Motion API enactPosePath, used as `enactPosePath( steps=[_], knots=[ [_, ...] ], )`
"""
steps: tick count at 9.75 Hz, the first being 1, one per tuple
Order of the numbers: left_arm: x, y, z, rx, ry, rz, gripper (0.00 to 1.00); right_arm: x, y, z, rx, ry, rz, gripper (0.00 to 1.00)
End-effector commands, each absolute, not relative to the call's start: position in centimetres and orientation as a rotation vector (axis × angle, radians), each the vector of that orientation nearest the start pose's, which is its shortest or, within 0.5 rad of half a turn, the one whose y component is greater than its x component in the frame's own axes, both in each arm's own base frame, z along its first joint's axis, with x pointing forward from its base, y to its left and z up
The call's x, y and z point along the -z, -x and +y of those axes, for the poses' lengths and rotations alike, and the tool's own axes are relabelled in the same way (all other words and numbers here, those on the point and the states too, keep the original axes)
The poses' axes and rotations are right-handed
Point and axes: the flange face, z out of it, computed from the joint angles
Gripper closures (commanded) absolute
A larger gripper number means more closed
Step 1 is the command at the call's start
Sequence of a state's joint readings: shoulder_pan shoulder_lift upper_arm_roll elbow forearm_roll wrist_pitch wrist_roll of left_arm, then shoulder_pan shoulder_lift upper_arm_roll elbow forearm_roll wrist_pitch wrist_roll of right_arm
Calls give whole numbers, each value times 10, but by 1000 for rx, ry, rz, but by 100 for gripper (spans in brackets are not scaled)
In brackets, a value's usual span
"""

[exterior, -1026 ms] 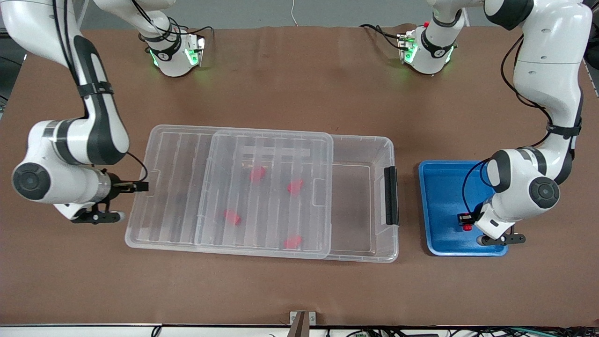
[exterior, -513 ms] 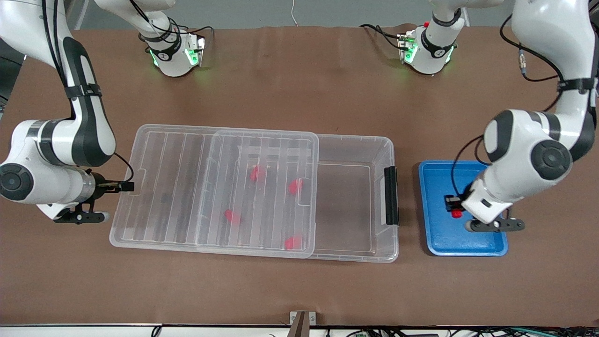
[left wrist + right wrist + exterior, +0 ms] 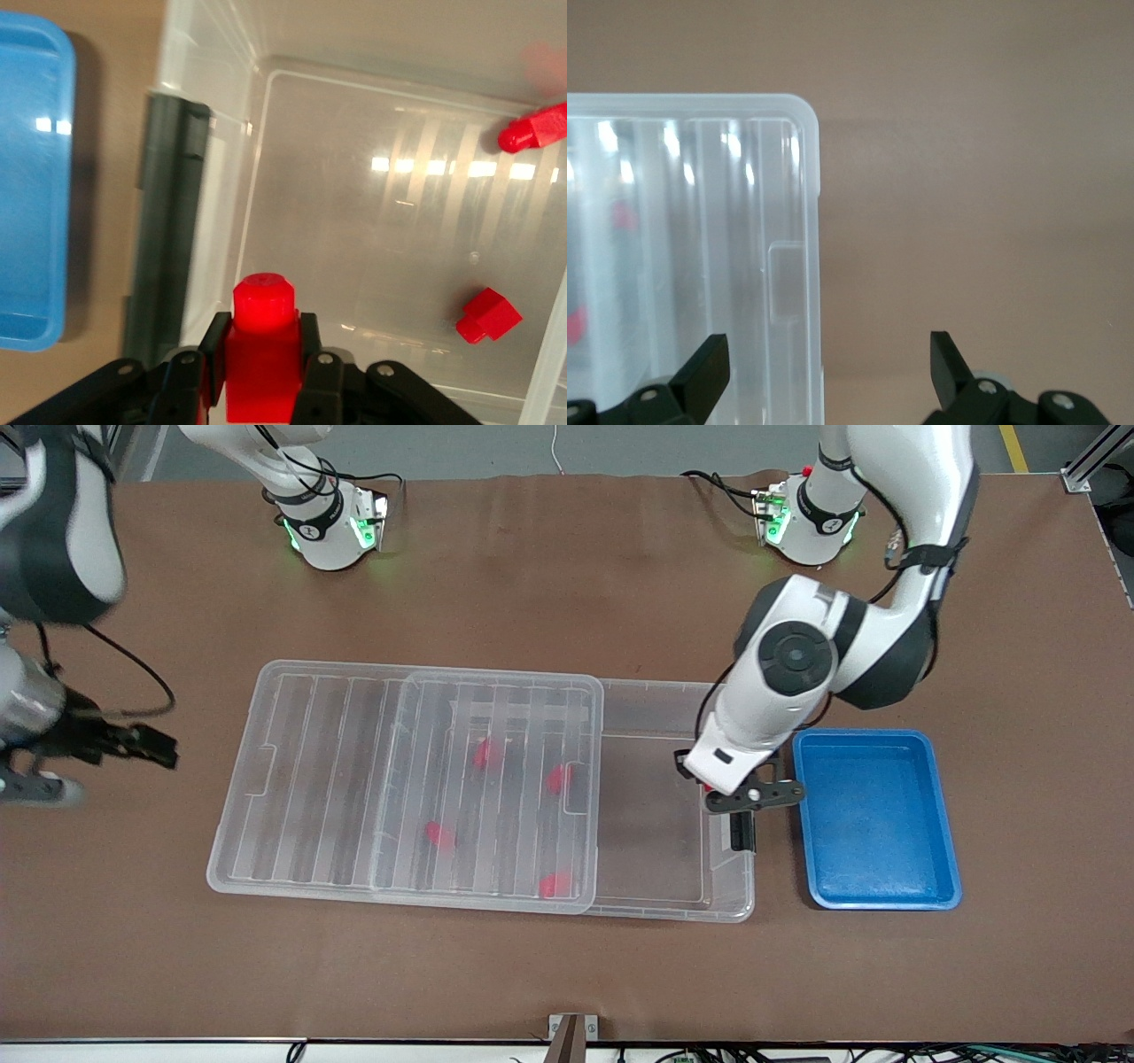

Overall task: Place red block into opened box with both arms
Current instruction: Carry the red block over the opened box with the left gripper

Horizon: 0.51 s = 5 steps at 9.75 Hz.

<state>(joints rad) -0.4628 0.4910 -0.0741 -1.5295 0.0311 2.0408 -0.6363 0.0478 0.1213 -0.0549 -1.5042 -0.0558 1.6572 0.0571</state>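
My left gripper is shut on the red block, stub end pointing out, and hangs over the uncovered end of the clear box, just inside its black latch bar. The ribbed lid is slid toward the right arm's end and sticks out past the box there. Several other red blocks lie in the box under the lid, and two of these blocks show in the left wrist view. My right gripper is open and empty, off the lid's end over the bare table; the lid's corner shows below it.
A shallow blue tray sits on the brown table beside the box's latch end, with nothing in it. The two arm bases stand at the table's edge farthest from the front camera.
The left arm lifted the red block off the blue tray and carried it over the box's uncovered end. The right gripper slid the lid a little further, let go and drew away from it.
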Motion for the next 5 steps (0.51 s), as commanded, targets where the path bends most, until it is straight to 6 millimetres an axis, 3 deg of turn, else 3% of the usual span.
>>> enactPosePath(
  steps=[1,3,5],
  knots=[
    [-301,-606,-376,31,3151,-97,99,-644,-547,-7,74,3135,139,0],
    [-250,-602,-394,65,3173,-44,99,-650,-535,-31,50,3119,205,0],
    [-212,-599,-401,85,3174,34,97,-648,-535,-34,50,3105,216,0]
  ],
)
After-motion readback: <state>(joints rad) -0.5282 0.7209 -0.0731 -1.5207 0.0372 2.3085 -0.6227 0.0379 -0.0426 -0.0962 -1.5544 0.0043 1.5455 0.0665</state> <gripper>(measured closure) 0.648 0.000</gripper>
